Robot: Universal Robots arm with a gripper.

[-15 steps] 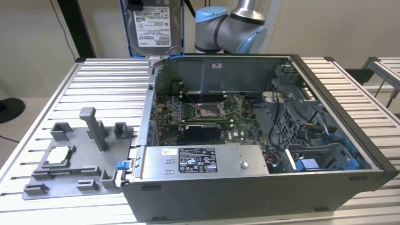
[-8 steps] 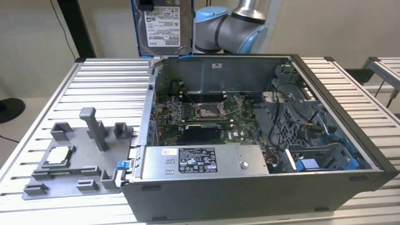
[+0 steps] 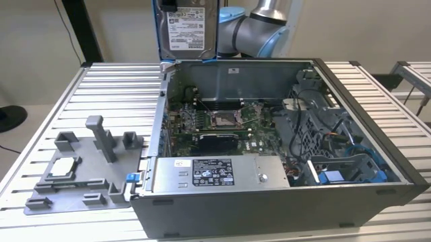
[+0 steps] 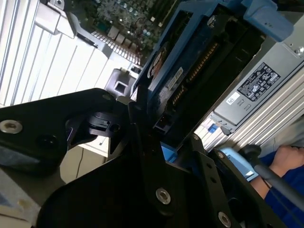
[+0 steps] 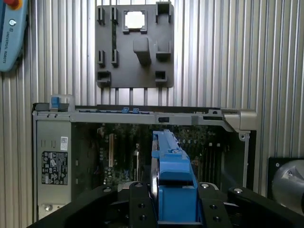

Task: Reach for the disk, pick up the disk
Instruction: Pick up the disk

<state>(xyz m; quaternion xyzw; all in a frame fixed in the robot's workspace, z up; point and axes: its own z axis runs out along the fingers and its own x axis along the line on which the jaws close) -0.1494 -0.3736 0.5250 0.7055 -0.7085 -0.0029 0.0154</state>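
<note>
So the disk (image 3: 191, 27) is up in the air, hanging upright above the back wall of the open PC case (image 3: 269, 206), toward the exterior view's left. Its white label faces the exterior camera and the blue bracket runs down its edges.

In the first wrist view the gripper (image 5: 171, 202) is clamped on it. The black fingers (image 5: 137, 197) sit on either side of the blue-edged drive, pressed against it with no gap I can see, so the claw is closed narrow around the disk.

The arm (image 3: 259, 27) comes in from behind the case, its grey and light blue joint just beside the drive on the exterior view's right.

Directly under the disk is the case interior, with the motherboard (image 3: 222, 118) and its CPU socket in the middle. The power supply (image 3: 212, 174) lies along the near wall, and there's a tangle of cables plus a blue drive caddy (image 3: 343, 174) on the exterior view's right.

The case sits on a slatted metal table (image 3: 114, 91). Just beside it, on the exterior view's left, is the grey plastic stand (image 3: 74, 194) with its upright posts. 1 small square processor chip (image 3: 64, 165) lies flat in a pocket on it.

A teach pendant (image 5: 12, 33) lies on the table in the first wrist view. In the second wrist view a person's hand (image 4: 287, 159) with a blue sleeve is near the power supply side of the case.
</note>
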